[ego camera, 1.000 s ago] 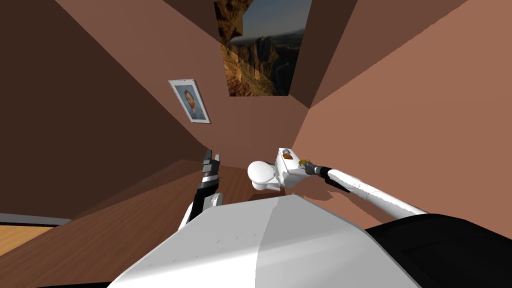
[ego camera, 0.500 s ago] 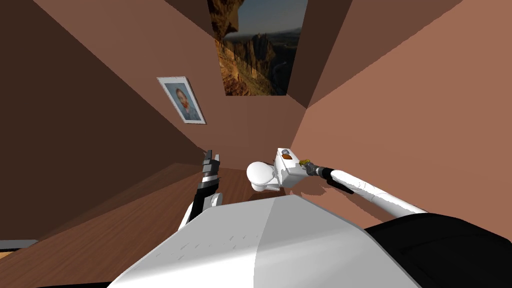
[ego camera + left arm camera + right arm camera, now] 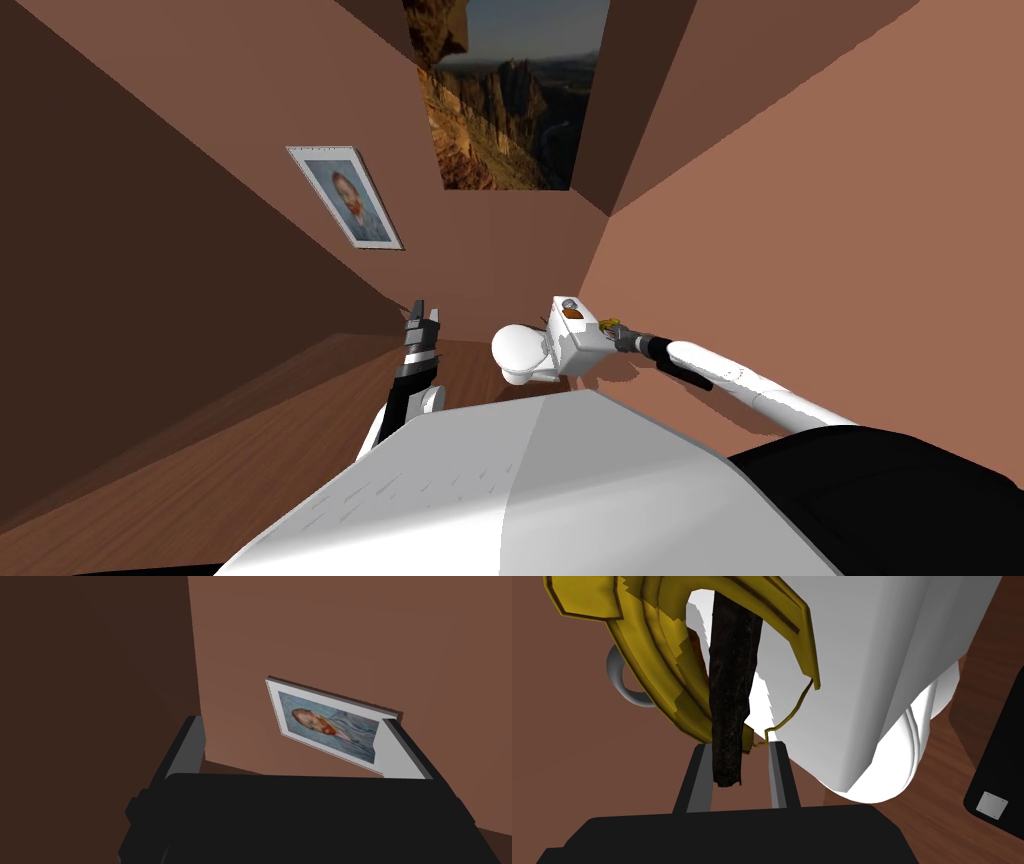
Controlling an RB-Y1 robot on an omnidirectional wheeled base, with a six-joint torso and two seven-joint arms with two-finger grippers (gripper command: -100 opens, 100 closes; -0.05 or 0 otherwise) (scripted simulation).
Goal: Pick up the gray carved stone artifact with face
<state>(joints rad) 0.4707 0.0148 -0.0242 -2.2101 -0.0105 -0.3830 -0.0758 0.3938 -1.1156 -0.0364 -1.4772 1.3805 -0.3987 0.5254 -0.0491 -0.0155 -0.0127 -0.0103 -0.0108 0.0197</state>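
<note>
Two items are sitting on the toilet tank (image 3: 580, 352): gray artifact (image 3: 569, 301) at one end, brown item (image 3: 574, 313) beside it. Right hand (image 3: 737, 758) is pinching a yellow-and-dark object (image 3: 657, 693) at the other end; left hand (image 3: 421, 311) is gaping wide.

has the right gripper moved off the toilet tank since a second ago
No. The right gripper stays at the same top corner of the white toilet tank; the shift across the picture is my head's.
</note>
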